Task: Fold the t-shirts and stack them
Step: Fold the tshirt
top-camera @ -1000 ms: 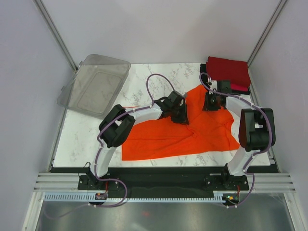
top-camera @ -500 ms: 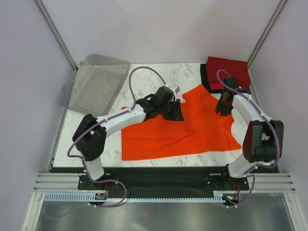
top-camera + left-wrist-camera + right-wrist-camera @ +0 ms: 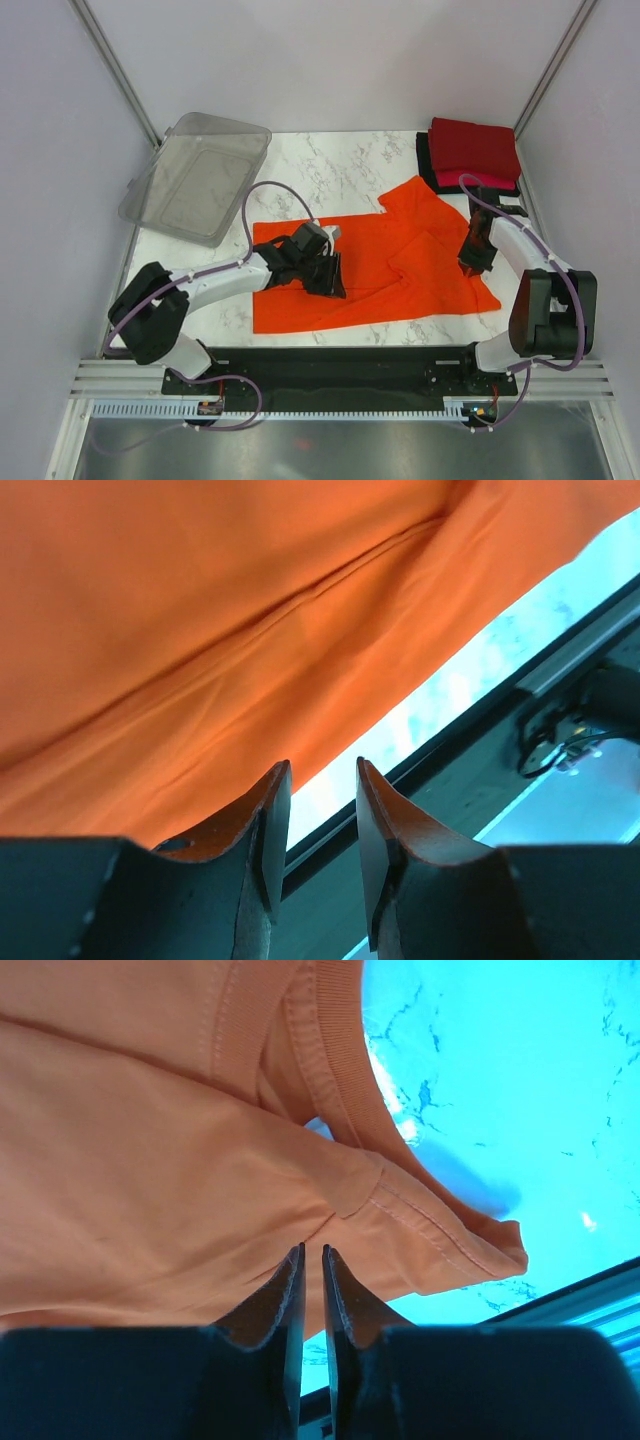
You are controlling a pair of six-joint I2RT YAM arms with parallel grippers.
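The bright orange t-shirt [image 3: 400,265] lies spread on the marble table, creased near its middle. My left gripper [image 3: 327,277] hovers over the shirt's left half; in the left wrist view [image 3: 315,780] its jaws stand apart with nothing between them, above the shirt's near hem [image 3: 250,680]. My right gripper [image 3: 472,262] is over the shirt's right side; in the right wrist view [image 3: 311,1252] its jaws are almost together and empty, just above the cloth by the collar [image 3: 330,1050]. A folded dark red shirt [image 3: 475,147] tops a pinkish-red one [image 3: 488,181] and a black one [image 3: 424,160] at the back right.
A clear plastic bin [image 3: 196,178] sits tilted at the table's back left corner. The marble table [image 3: 330,165] ends in a black front rail [image 3: 340,352]. Grey walls and slanted frame posts close in both sides.
My left gripper moved from the back middle toward the front left over the shirt, whose left part still lies flat. My right gripper moved nearer along the shirt's right side.
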